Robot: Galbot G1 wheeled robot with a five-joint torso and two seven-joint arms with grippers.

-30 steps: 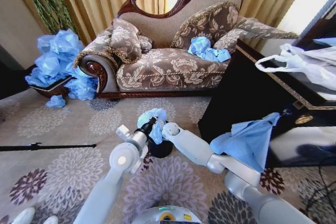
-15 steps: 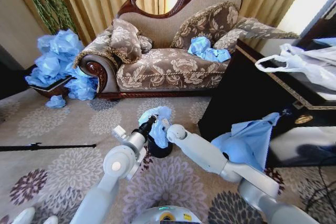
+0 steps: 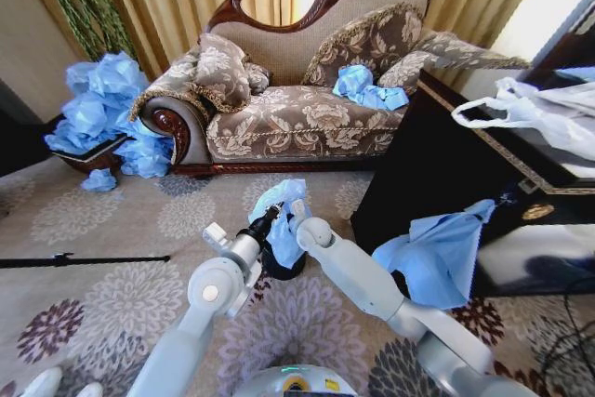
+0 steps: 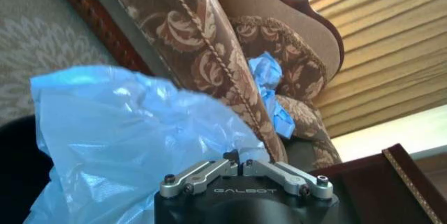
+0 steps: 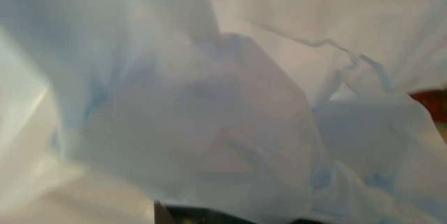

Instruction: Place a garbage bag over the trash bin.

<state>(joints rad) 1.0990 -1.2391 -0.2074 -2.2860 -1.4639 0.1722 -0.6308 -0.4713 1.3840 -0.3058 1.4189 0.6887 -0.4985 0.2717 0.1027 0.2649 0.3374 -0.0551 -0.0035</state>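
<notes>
I am holding the garbage bag (image 3: 282, 218) up over the trash bin (image 3: 284, 265), which is standing on the carpet directly beneath both arms, its black side showing under the hanging film. The left pincer (image 3: 261, 222) is appearing closed on the bag's near-left edge, its fingers meeting in the left wrist view (image 4: 242, 170); the right pincer (image 3: 296, 210) is sitting against the bag's upper right part, and I cannot tell its opening. In my judgement the bag is hanging lengthwise downward, with both arms about equally near the rim.
</notes>
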